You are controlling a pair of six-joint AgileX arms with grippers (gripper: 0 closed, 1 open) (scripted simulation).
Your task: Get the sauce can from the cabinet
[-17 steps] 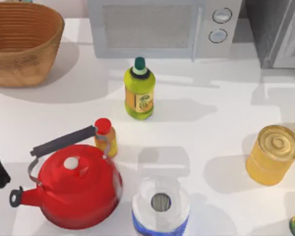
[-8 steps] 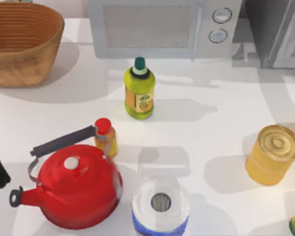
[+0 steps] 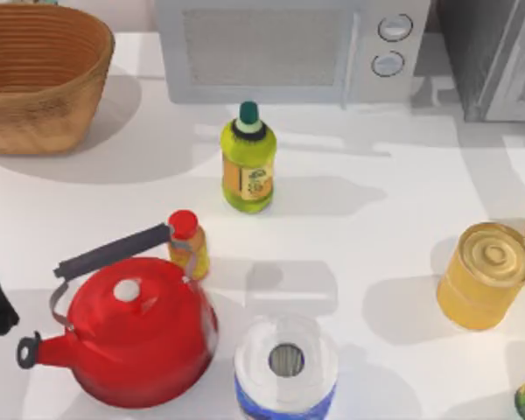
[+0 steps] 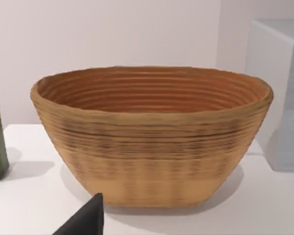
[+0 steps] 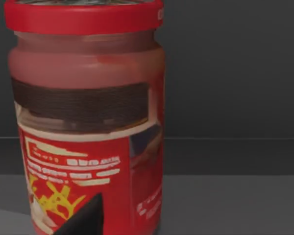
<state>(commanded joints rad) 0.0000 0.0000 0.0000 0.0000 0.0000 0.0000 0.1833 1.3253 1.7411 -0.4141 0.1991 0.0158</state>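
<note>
Close before the right hand [image 5: 83, 218], whose grip I cannot tell, the sauce can [image 5: 88, 122] stands upright on the dark floor of the cabinet [image 3: 494, 57], which sits at the bench's [image 3: 394, 210] far right corner. The left hand [image 4: 85, 220], grip also unclear, is parked at the left edge facing the basket [image 4: 152, 137].
</note>
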